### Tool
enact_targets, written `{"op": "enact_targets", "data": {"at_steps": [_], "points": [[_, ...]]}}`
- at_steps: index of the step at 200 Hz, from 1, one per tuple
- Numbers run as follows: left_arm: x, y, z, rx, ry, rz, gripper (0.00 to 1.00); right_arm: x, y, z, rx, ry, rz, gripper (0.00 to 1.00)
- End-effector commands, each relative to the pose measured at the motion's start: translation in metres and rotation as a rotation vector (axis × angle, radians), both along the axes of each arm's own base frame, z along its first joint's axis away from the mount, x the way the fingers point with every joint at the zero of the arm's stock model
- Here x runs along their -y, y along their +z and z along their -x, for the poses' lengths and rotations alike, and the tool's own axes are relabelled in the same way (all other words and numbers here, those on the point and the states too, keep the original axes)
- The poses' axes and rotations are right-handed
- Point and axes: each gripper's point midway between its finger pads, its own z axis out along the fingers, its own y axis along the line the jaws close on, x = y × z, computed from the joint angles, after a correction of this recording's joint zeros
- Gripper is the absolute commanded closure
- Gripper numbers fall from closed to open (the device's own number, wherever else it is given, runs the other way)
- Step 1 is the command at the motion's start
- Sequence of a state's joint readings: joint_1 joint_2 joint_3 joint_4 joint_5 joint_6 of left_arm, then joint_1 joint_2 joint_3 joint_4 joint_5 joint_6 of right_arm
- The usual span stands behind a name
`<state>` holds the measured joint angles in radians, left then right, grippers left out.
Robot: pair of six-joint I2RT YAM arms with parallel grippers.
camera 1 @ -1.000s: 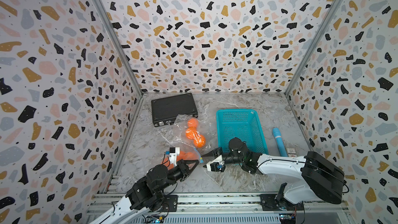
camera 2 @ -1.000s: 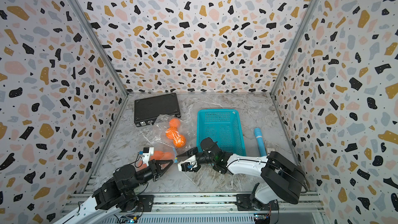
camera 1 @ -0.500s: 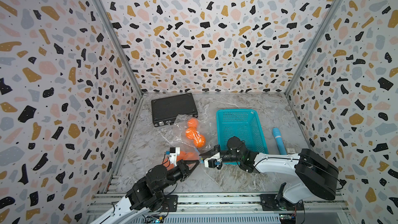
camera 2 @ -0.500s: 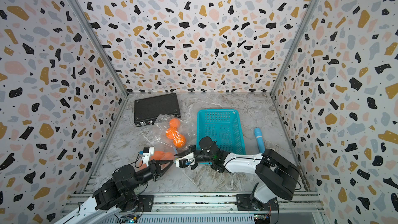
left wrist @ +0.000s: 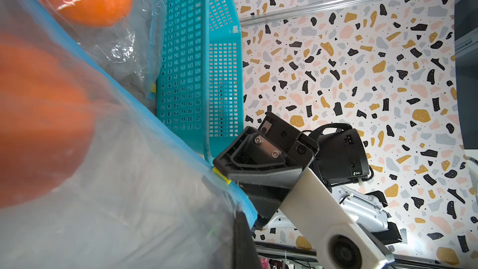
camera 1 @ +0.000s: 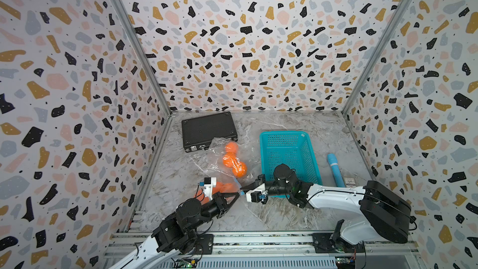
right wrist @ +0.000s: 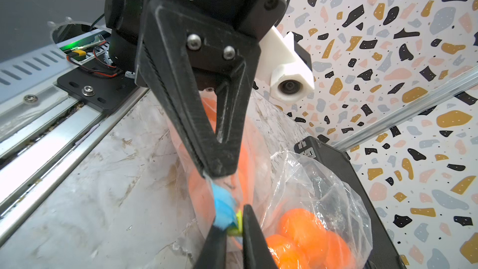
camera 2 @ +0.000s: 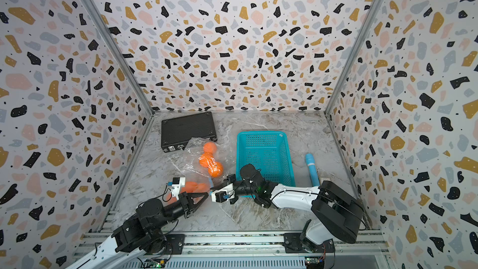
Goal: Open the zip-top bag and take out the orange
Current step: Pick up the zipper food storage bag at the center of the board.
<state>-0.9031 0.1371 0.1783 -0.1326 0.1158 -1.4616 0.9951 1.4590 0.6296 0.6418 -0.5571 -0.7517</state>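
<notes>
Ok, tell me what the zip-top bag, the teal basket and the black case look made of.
Zip-top bag: thin clear plastic film, glossy; it crinkles and glints, with a blue zip strip. Teal basket: rigid moulded plastic, even grid of holes. Black case: probably hard plastic, matte, textured lid.

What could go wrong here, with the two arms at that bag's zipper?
1. The right fingers pinch only the small yellow slider; it might slip out when pulled.
2. The left fingers clamp just the end of the blue zip strip, so the zip-top bag could tug free or tear.
3. A second bag of oranges lies right beside and might get snagged.
</notes>
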Motion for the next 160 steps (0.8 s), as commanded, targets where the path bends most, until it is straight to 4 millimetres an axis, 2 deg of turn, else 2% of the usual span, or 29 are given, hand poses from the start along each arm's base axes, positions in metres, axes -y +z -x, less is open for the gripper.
{"op": "enact_targets", "data": {"at_steps": [1, 10, 24, 33, 44, 56, 65, 88, 110, 121, 132, 144, 160], "points": [[0.0, 0.008, -0.002, 0.03, 0.006, 0.028, 1.0, -0.001, 0.013, 0.0, 0.017, 0.002, -0.014, 0.89], [0.0, 0.005, -0.002, 0.022, 0.006, 0.023, 1.0, 0.0, 0.014, 0.001, 0.012, 0.007, -0.014, 0.91], [-0.002, 0.002, -0.003, 0.007, 0.02, 0.013, 1.0, 0.001, 0.016, 0.002, 0.004, 0.011, 0.001, 0.98], [-0.006, -0.002, -0.005, -0.021, 0.044, 0.009, 0.76, 0.001, 0.016, 0.001, 0.006, 0.002, 0.013, 1.0], [-0.012, -0.01, -0.007, -0.071, 0.084, -0.006, 0.4, 0.0, 0.014, -0.002, 0.011, -0.006, 0.025, 1.0], [-0.013, -0.01, -0.009, -0.105, 0.106, 0.016, 0.21, -0.002, 0.014, -0.003, 0.01, -0.009, 0.021, 1.0], [-0.01, -0.006, -0.01, -0.118, 0.102, 0.05, 0.16, -0.003, 0.014, -0.003, 0.001, -0.007, 0.016, 1.0], [0.002, -0.004, -0.013, -0.172, 0.086, 0.106, 0.15, -0.007, 0.016, -0.006, 0.003, -0.017, 0.002, 1.0], [0.02, 0.002, -0.018, -0.191, 0.048, 0.136, 0.23, -0.008, 0.015, -0.005, 0.007, -0.016, 0.002, 1.0], [0.028, 0.005, -0.02, -0.187, 0.031, 0.125, 0.4, -0.008, 0.015, -0.005, 0.013, -0.019, 0.003, 1.0], [0.033, 0.007, -0.022, -0.181, 0.023, 0.102, 0.51, -0.007, 0.014, -0.004, 0.015, -0.021, 0.009, 1.0], [0.035, 0.009, -0.023, -0.175, 0.025, 0.093, 0.69, -0.004, 0.013, -0.005, 0.019, -0.03, 0.016, 1.0], [0.031, 0.01, -0.025, -0.165, 0.047, 0.073, 0.73, -0.002, 0.012, -0.005, 0.023, -0.039, 0.018, 1.0]]}}
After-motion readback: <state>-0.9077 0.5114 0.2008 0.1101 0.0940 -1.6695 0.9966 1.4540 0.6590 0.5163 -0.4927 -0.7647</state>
